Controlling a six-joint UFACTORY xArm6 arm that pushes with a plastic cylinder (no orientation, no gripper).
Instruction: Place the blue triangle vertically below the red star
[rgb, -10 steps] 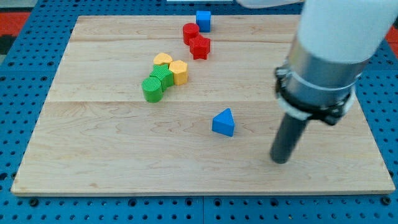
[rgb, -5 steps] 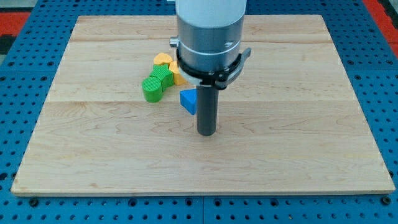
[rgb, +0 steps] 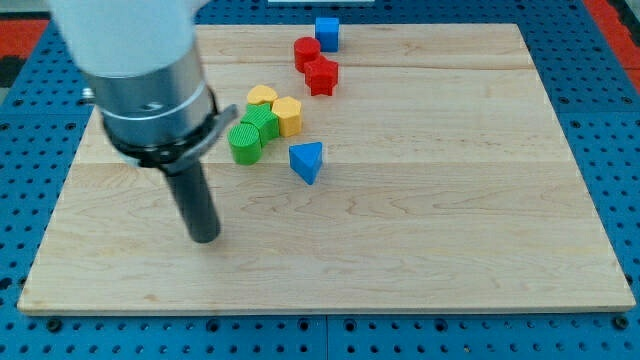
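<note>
The blue triangle (rgb: 307, 161) lies near the board's middle, below and slightly left of the red star (rgb: 322, 76), with a clear gap between them. My tip (rgb: 204, 237) rests on the board well to the left of the blue triangle and lower in the view, touching no block.
A red cylinder (rgb: 306, 52) touches the red star's upper left, and a blue cube (rgb: 327, 32) sits above them near the board's top edge. A cluster of a yellow heart (rgb: 262, 96), a yellow hexagon (rgb: 288, 116) and two green blocks (rgb: 250, 137) lies left of the triangle.
The blue triangle has been pushed left and up from the board's middle-right. My tip swept from the right side past the triangle to the left side.
</note>
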